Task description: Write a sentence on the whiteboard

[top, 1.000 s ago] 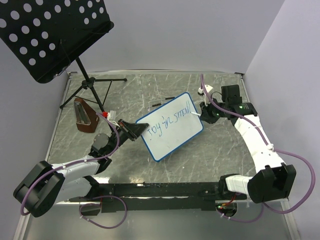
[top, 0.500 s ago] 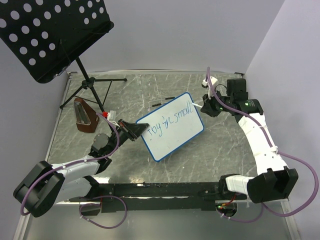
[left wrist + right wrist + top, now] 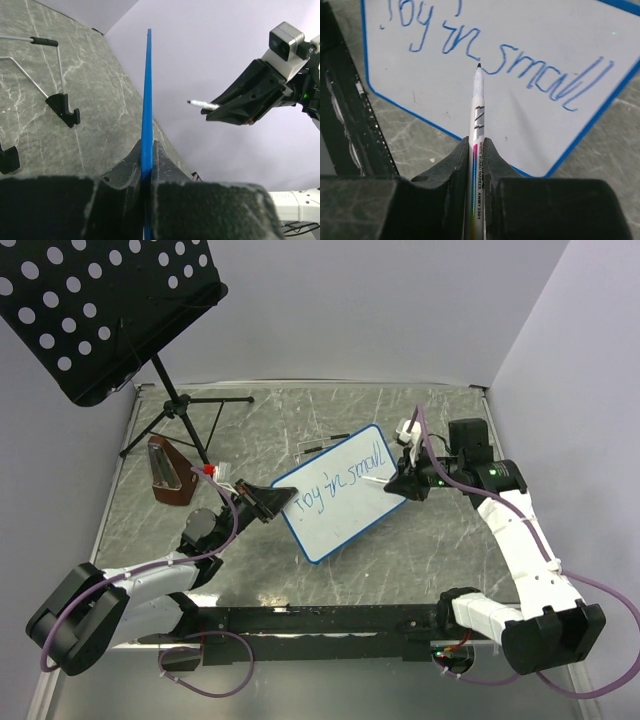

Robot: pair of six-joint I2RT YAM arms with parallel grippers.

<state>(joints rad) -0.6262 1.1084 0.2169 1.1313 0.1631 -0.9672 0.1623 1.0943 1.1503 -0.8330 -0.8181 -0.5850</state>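
Looking at the top view, the whiteboard (image 3: pixel 340 495) sits over the middle of the grey marbled bench (image 3: pixel 430 540), turned diagonally so its long side runs up toward the right. The left gripper (image 3: pixel 268 502) is clamped on the blue frame at the board's left edge, and the left wrist cam shows both fingers pressed together on that frame with the board seen edge-on. Can't tell whether any corner of the board rests on the bench

The sentence (image 3: pixel 340 478) so far is one line of blue handwriting along the upper part of the board, and it reads "Toy in small"

The right gripper (image 3: pixel 400 483) is at the board's right side, closed tight around a whiteboard marker (image 3: pixel 477 115). The marker pokes straight out between the fingers, tip pointing at the white surface around the gap between "in" and "small", just under the line. From the left wrist cam there's a visible gap between the tip and the board, so it's not touching

Back left there's a black perforated music stand (image 3: pixel 100 310) on a tripod, with a brown wedge-shaped thing (image 3: pixel 168 475) on the bench near its legs
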